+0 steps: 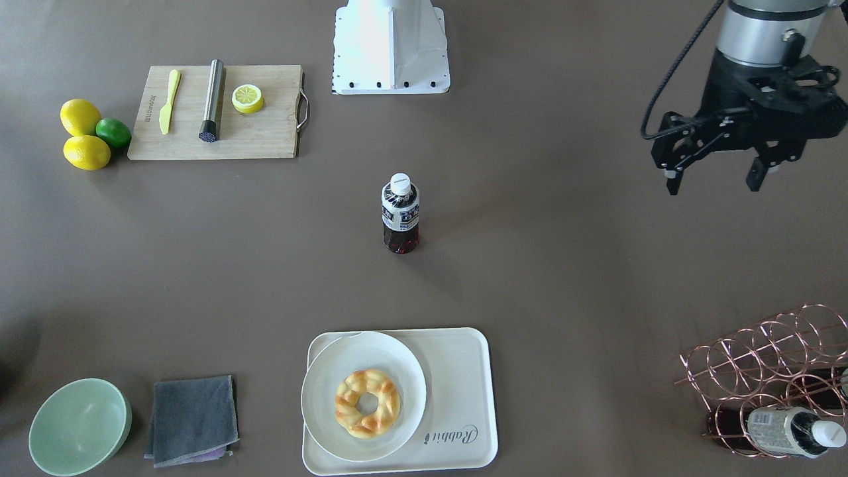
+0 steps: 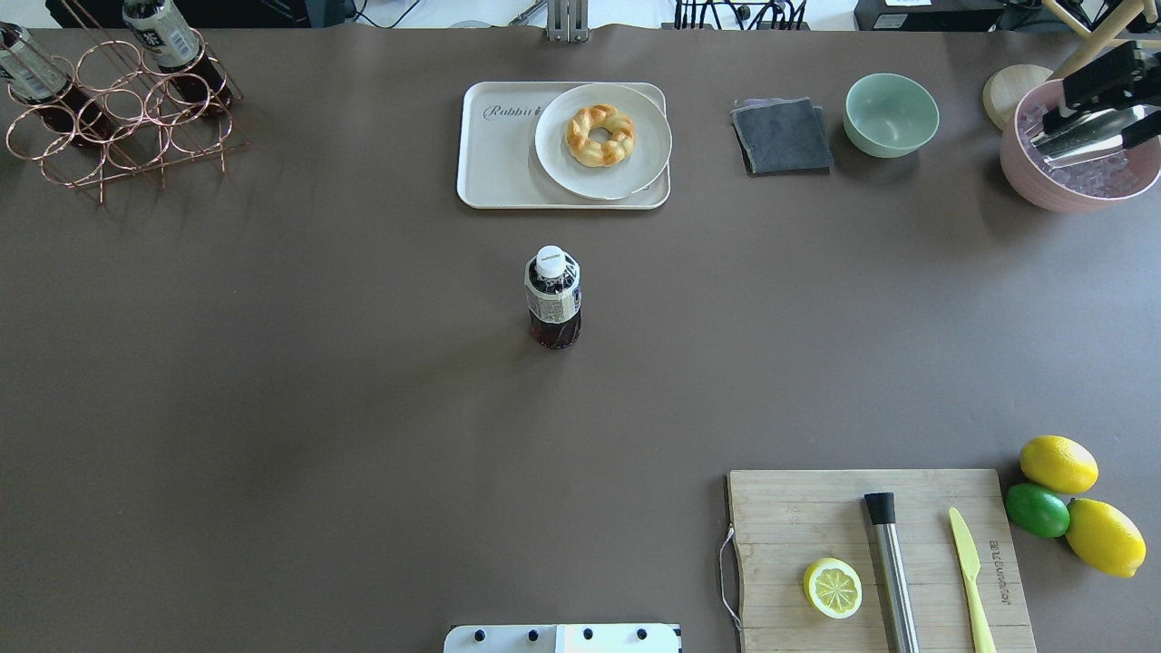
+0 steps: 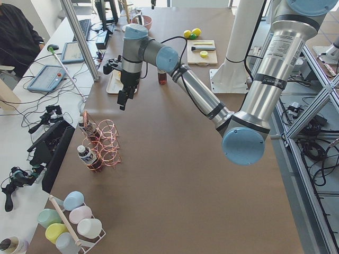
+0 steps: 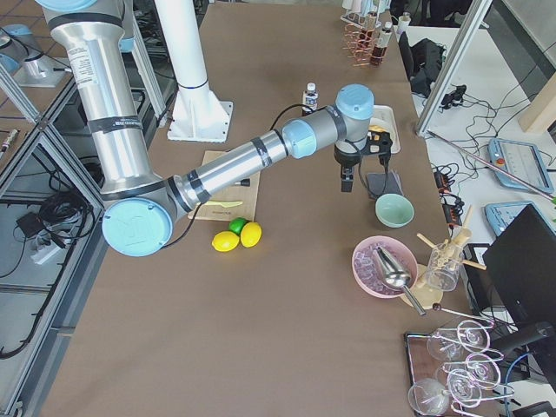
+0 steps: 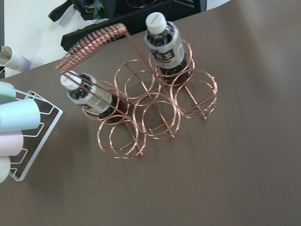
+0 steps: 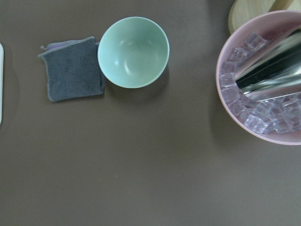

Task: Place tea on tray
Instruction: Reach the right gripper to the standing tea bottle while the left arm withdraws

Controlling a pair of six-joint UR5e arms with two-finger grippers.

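The tea [image 1: 400,215] stands upright in the middle of the table, also in the overhead view [image 2: 553,299]. The cream tray [image 1: 464,371] marked "Rabbit" lies at the operators' edge [image 2: 499,154]; a white plate [image 1: 363,397] with a braided pastry ring covers over half of it. My left gripper [image 1: 715,177] hangs open and empty above the table, far to the tea's side. My right gripper [image 4: 345,181] shows in the exterior right view, above the grey cloth beside the tray; I cannot tell whether it is open or shut.
A copper wire rack [image 2: 109,109] holds two similar bottles [image 5: 164,47]. A grey cloth [image 2: 782,136], a green bowl [image 2: 892,113] and a pink ice bowl [image 2: 1079,154] lie past the tray. A cutting board [image 2: 871,544] with tools, lemons and a lime lie near my base.
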